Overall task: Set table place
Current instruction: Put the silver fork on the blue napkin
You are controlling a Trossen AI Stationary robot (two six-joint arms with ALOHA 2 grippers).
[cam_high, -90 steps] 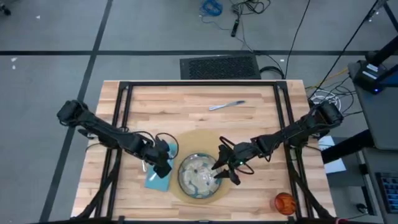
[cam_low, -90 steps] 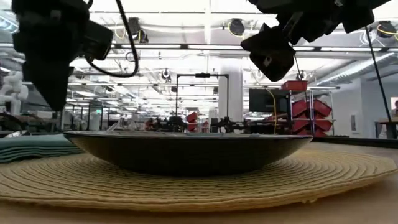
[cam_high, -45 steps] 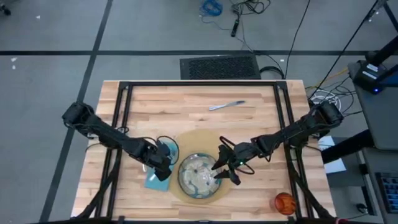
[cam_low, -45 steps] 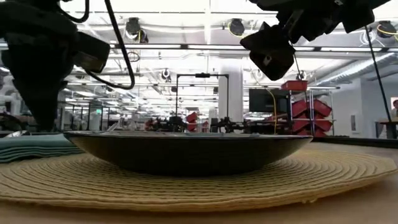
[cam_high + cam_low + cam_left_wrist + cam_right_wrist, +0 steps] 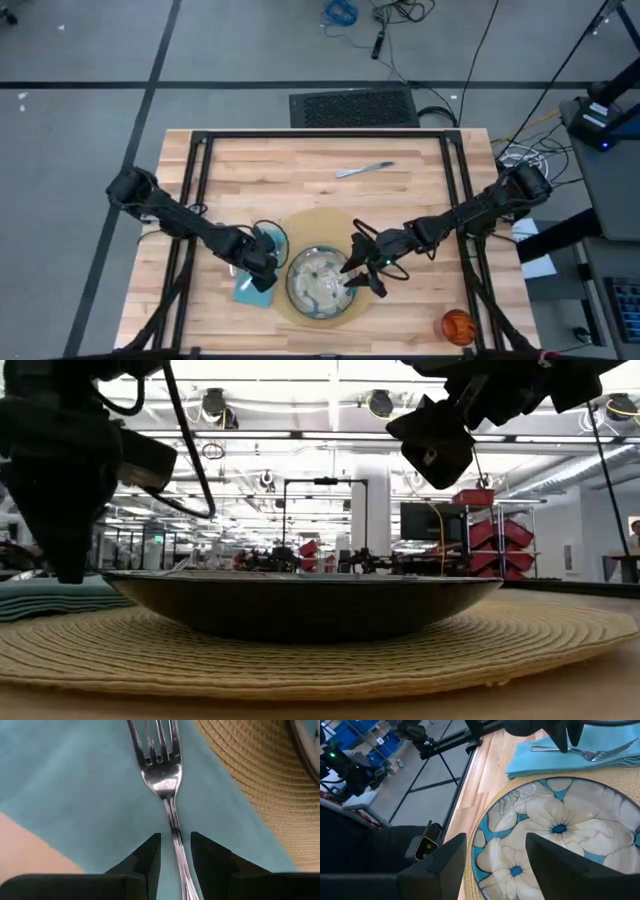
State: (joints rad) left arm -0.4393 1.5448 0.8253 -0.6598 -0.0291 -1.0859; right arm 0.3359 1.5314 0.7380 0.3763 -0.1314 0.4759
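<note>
The left gripper point(image 5: 174, 851) sits low over the teal napkin point(image 5: 247, 287), its fingers point(image 5: 148, 857) open astride the fork point(image 5: 162, 775) lying there, just beside the placemat point(image 5: 330, 225). The right gripper point(image 5: 358, 268) hovers spread open above the flowered dish point(image 5: 560, 840). A knife point(image 5: 364, 169) lies toward the counter's point(image 5: 300, 170) far edge, and an orange cup point(image 5: 458, 325) sits near its right front corner.

On the one table point(image 5: 310, 170) there is one round placemat point(image 5: 320, 228), one dish point(image 5: 318, 283) with a flower pattern, one teal napkin point(image 5: 246, 288), one fork point(image 5: 166, 775), one knife point(image 5: 364, 169) and one orange cup point(image 5: 458, 326). Two robot arms reach in.
</note>
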